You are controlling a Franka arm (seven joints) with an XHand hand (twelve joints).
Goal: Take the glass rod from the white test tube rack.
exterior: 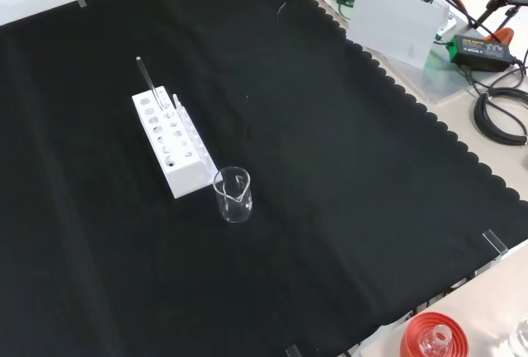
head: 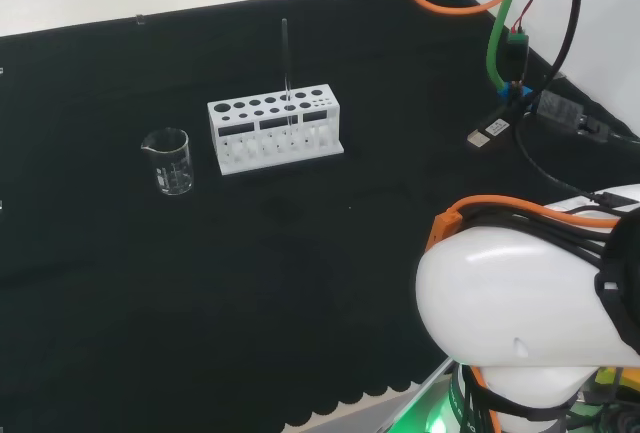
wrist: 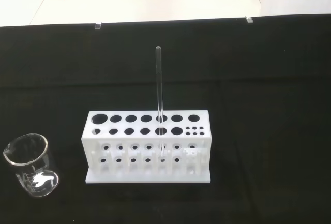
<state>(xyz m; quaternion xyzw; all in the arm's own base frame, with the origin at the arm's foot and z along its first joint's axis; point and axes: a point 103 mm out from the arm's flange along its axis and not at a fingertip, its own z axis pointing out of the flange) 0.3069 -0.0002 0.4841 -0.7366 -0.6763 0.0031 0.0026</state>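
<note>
A white test tube rack (head: 274, 133) (exterior: 169, 143) (wrist: 148, 145) stands on the black cloth, with rows of round holes in its top. A thin clear glass rod (head: 286, 58) (exterior: 147, 77) (wrist: 160, 92) stands upright in one of the rack's holes, rising well above it. In the wrist view the rack faces the camera from some way off, with the rod near its middle. Nothing touches the rod or the rack.
An empty clear glass beaker (head: 168, 160) (exterior: 233, 195) (wrist: 32, 172) stands beside the rack, left of it in the head view and nearer the camera in the front view. The arm's white link (head: 520, 303) sits at the head view's lower right. A red ribbed stand (exterior: 432, 336) lies at the front view's bottom edge.
</note>
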